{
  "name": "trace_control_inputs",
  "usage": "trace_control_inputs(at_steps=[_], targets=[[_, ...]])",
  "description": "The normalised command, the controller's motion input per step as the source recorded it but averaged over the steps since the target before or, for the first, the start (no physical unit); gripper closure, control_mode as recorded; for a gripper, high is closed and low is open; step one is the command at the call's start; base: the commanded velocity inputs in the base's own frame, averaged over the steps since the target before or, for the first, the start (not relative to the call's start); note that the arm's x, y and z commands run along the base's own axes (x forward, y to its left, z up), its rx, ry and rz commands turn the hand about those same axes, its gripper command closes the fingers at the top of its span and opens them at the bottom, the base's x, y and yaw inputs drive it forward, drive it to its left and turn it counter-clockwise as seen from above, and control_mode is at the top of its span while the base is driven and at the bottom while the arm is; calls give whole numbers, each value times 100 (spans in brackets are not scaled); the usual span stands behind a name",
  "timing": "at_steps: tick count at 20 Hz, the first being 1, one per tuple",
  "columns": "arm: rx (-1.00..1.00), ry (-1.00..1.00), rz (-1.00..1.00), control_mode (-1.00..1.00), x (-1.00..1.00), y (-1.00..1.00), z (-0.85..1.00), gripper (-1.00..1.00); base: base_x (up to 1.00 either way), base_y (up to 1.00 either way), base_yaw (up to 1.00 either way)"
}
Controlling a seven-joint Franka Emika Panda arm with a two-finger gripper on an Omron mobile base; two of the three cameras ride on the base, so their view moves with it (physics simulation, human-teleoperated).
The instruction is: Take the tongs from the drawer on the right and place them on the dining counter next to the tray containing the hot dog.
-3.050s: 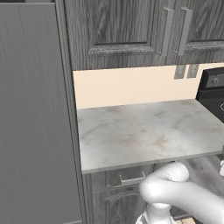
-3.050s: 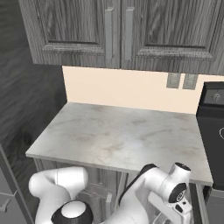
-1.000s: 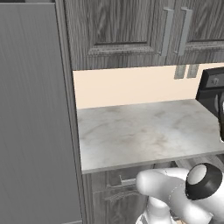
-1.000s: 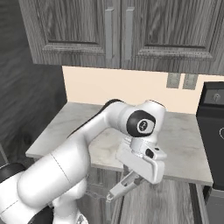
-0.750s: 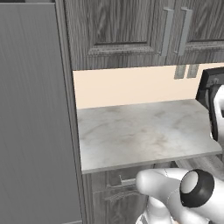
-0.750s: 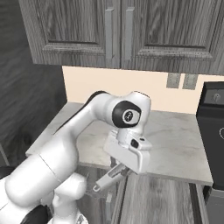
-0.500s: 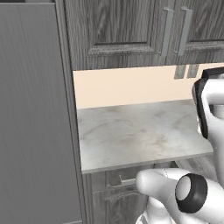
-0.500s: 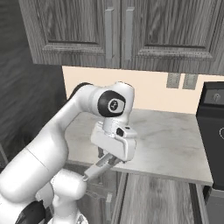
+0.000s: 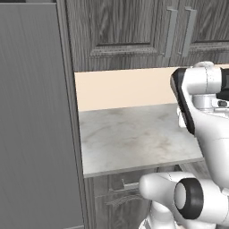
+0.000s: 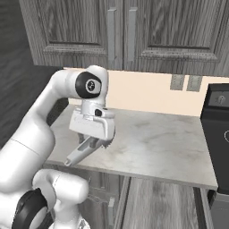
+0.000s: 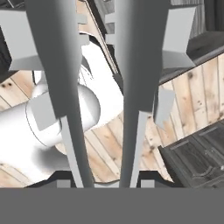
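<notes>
The gripper [image 10: 89, 145] is up above the front edge of the wall-side worktop [image 10: 152, 147], fingers drawn in narrow and clamped on the tongs [image 10: 81, 152]. They hang from it, slanting down and outward past the counter lip. In the hand view the two silvery arms [image 11: 131, 87] run straight out from the fingertips, side by side. Thin, stiff, light metal, and likely slick: a long lever that could swing or twist in the pinch. A hold nearer mid-length looks safest. Below the gripper, wood floor [image 11: 183, 105] and a dark panelled front [image 11: 197, 157].
</notes>
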Motion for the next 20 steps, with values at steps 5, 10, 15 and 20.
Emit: trace_control_inputs(at_steps=[5, 10, 15, 20], targets=[[0, -2, 6, -100, 3, 8, 25, 100, 0, 0, 0], [0, -8, 0, -100, 0, 0, 3, 100, 0, 0, 0], [0, -13, 0, -100, 0, 0, 5, 100, 0, 0, 0], [0, -11, 0, -100, 11, 8, 1, 100, 0, 0, 0]])
